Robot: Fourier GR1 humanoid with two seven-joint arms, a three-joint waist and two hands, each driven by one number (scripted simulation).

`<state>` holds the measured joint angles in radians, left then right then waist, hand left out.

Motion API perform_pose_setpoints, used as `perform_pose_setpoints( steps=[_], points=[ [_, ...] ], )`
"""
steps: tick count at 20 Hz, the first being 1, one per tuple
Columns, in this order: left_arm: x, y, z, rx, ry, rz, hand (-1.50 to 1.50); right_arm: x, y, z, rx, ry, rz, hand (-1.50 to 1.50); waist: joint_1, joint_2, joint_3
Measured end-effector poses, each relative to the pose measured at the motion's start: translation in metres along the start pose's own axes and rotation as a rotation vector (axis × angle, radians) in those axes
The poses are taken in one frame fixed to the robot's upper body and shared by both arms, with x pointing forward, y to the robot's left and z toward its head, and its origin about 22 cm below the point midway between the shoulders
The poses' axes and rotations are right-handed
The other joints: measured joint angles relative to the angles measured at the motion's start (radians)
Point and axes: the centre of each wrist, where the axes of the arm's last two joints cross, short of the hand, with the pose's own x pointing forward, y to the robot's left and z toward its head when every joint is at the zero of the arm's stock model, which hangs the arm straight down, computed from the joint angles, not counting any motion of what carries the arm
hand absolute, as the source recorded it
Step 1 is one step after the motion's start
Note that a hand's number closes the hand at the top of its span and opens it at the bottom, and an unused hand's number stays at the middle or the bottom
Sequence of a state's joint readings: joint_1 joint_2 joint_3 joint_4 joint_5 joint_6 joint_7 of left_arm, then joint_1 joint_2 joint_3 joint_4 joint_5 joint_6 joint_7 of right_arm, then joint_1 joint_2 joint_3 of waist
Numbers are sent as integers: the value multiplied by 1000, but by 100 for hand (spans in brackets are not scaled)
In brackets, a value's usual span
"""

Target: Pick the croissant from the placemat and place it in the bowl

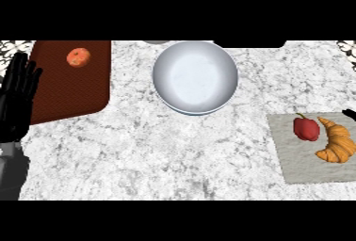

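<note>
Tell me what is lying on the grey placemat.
On the grey placemat lie a croissant and a red pepper, side by side. The mat's right part runs past the view's edge, so anything there is unseen.

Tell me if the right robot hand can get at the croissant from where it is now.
Probably yes. Only a black tip of the right robot hand shows at the right edge, just above the croissant. The red pepper lies on the croissant's far side, not between them.

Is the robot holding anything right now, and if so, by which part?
Nothing is held. The left hand rests open at the left edge, and the croissant lies untouched on the placemat. Only a sliver of the right hand shows.
</note>
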<state>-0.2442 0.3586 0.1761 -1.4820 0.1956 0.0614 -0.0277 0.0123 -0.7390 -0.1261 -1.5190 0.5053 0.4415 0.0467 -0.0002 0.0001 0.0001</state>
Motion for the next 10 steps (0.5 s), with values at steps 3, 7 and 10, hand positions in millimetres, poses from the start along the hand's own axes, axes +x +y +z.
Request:
perform_pose_setpoints(
  steps=[3, 7, 10],
  points=[
    [-2, -1, 1, 2, 5, -3, 0, 0, 6, -4, 7, -5, 16, -150, -1, 0, 0],
    [-5, 2, 5, 2, 4, -7, 0, -4, 10, -12, 19, 9, 21, -150, 0, 0, 0],
    [-3, 1, 4, 2, 1, -1, 0, -6, 15, -20, 26, 14, 23, -150, 1, 0, 0]
  ],
)
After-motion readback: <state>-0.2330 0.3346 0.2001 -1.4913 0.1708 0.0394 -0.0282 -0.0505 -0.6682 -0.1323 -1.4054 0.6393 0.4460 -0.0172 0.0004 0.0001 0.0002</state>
